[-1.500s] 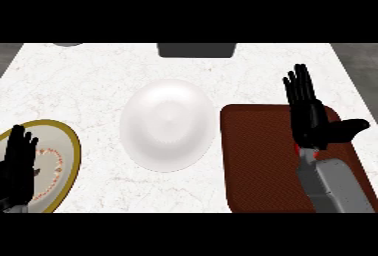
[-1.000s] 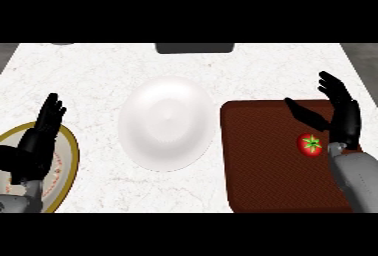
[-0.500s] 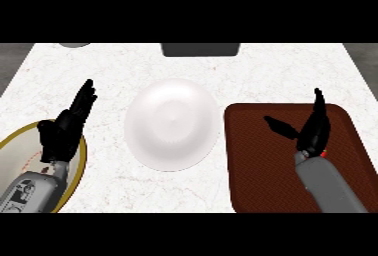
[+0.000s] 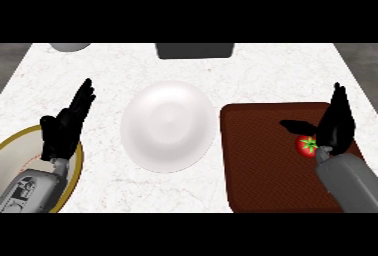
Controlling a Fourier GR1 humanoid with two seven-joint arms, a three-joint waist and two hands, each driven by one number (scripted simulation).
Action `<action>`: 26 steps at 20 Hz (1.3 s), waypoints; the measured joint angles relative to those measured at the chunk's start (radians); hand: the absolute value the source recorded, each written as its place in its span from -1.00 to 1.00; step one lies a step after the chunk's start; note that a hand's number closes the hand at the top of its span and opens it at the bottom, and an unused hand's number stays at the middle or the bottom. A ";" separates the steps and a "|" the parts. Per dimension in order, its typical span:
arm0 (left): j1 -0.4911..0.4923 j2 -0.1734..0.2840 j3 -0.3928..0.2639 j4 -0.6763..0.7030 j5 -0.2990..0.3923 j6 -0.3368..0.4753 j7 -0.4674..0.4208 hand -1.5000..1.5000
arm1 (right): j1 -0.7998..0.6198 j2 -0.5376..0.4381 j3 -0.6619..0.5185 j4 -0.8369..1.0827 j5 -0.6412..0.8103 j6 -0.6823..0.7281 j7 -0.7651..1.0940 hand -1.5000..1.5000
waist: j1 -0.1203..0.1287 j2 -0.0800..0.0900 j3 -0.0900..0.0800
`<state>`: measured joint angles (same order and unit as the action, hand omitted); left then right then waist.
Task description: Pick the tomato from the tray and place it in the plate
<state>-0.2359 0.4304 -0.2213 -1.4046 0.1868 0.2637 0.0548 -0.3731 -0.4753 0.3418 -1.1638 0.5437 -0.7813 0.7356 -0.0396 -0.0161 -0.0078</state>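
On brown tray [image 4: 258, 165], right hand [image 4: 334, 127] fingers straight, beside tomato [image 4: 307, 145].

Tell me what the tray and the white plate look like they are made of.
The tray looks like dark reddish-brown wood or woven matting with a matte finish: a fine crosshatched texture shows and no shine. The white plate looks like glazed ceramic: smooth, uniformly white, with soft shading toward its centre. Neither can be confirmed by look alone.

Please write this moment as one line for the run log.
stage: reach | right hand: open, beside tomato | tomato: on tray | plate: bare | left hand: open
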 measured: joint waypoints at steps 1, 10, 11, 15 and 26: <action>0.001 -0.003 -0.001 0.004 -0.002 0.000 -0.002 0.00 | -0.001 -0.012 0.008 -0.020 0.003 0.049 0.050 -1.00 | -0.003 -0.001 0.000; -0.001 -0.005 0.005 -0.007 -0.005 -0.014 0.014 0.00 | 0.001 -0.139 0.009 -0.285 -0.072 0.422 0.381 -1.00 | 0.006 0.002 0.003; 0.007 -0.010 0.004 -0.009 -0.008 -0.015 0.006 0.00 | 0.014 -0.156 -0.004 -0.311 -0.091 0.442 0.392 -1.00 | 0.009 0.004 0.004; -0.011 -0.025 0.005 0.000 -0.022 -0.019 0.009 0.00 | 0.046 -0.174 -0.026 -0.407 -0.122 0.507 0.437 -1.00 | 0.018 0.008 0.005; -0.019 -0.053 0.020 0.011 -0.054 -0.041 -0.002 0.00 | 0.118 -0.139 -0.072 -0.344 -0.174 0.595 0.409 -1.00 | 0.039 0.016 0.007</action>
<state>-0.2547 0.3778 -0.2010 -1.3939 0.1330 0.2223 0.0526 -0.2552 -0.6146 0.2699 -1.5081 0.3693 -0.1863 1.1444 -0.0010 -0.0004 -0.0006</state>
